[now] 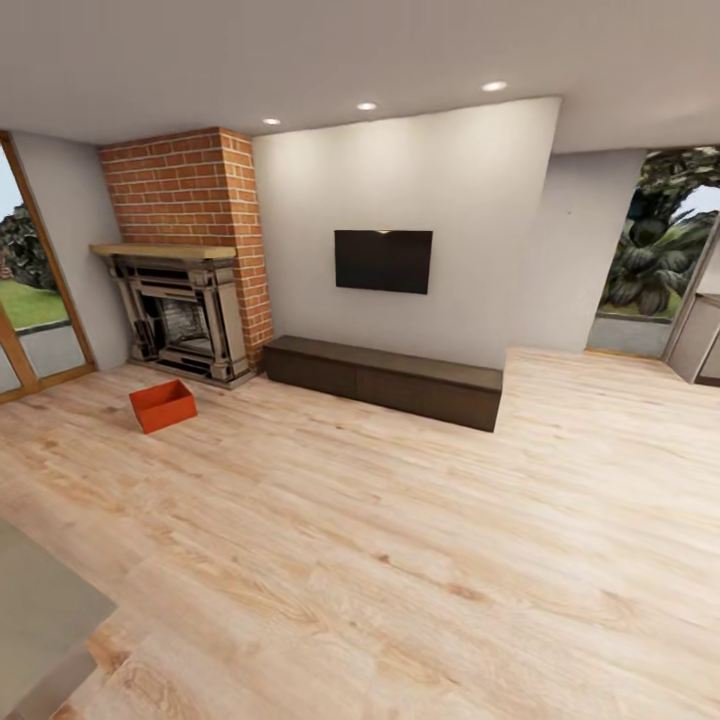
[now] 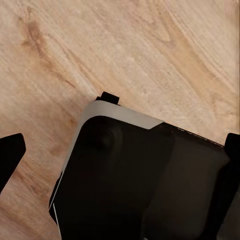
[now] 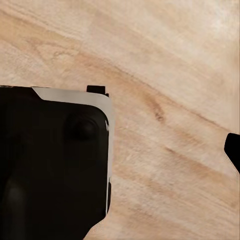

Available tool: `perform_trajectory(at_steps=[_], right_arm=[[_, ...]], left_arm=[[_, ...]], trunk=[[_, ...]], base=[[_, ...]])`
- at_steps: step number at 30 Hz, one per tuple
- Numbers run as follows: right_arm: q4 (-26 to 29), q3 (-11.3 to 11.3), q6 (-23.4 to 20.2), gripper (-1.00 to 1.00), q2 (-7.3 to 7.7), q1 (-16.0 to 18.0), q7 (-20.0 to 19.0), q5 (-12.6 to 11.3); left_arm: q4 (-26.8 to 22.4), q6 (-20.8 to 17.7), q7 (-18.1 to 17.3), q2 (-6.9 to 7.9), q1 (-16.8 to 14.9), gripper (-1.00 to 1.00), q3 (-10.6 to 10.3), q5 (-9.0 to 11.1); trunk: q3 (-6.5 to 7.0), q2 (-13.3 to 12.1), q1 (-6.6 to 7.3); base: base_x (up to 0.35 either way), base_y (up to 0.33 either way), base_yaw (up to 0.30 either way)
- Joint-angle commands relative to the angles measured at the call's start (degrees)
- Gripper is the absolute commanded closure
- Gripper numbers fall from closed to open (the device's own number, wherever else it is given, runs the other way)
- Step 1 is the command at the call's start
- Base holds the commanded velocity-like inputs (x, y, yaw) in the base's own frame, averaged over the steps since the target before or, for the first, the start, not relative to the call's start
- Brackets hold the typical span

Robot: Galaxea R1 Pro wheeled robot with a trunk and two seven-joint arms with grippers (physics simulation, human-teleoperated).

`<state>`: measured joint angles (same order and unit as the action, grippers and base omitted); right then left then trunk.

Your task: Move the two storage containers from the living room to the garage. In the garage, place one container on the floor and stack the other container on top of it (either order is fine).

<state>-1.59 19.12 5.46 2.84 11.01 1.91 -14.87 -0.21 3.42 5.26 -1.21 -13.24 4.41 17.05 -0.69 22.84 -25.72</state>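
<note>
I see one storage container (image 1: pixel 162 405) on the wood-plank floor (image 1: pixel 400 560) by the brick fireplace (image 1: pixel 185 310), well ahead of my fingers (both wrist views look down over the dark robot base (image 2: pixel 145 180), and I cannot tell whether either pair is apart). Main risk: clipping the low cabinet (image 1: pixel 385 380) or hearth when approaching; the floor between offers wide room.

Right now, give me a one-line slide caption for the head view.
Living room: one orange-red storage container sits on the light wood-plank floor near the brick fireplace.
</note>
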Motion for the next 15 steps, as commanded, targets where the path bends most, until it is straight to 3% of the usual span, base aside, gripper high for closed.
perform_trajectory(at_steps=[1, 6, 15], right_arm=[[-0.17, 0.45, 0.33, -1.00, -0.02, 0.07, 0.02, -0.53], [-0.17, 0.36, 0.34, -1.00, -0.02, 0.07, 0.02, -0.52], [-0.17, 0.31, 0.34, -1.00, -0.02, 0.07, 0.06, -0.51]], left_arm=[[0.03, 0.19, 0.10, -0.02, -0.03, -1.00, 0.42, 0.00], [0.03, 0.17, 0.10, -0.02, -0.02, -1.00, 0.42, 0.00], [0.03, -0.07, 0.10, -0.03, 0.00, -1.00, 0.42, 0.00]], trunk=[[-0.07, 0.08, -0.06], [-0.07, 0.08, -0.06], [-0.07, 0.08, -0.06]], base=[[0.324, 0.000, 0.000], [0.324, 0.000, 0.106], [0.324, 0.000, 0.258]])
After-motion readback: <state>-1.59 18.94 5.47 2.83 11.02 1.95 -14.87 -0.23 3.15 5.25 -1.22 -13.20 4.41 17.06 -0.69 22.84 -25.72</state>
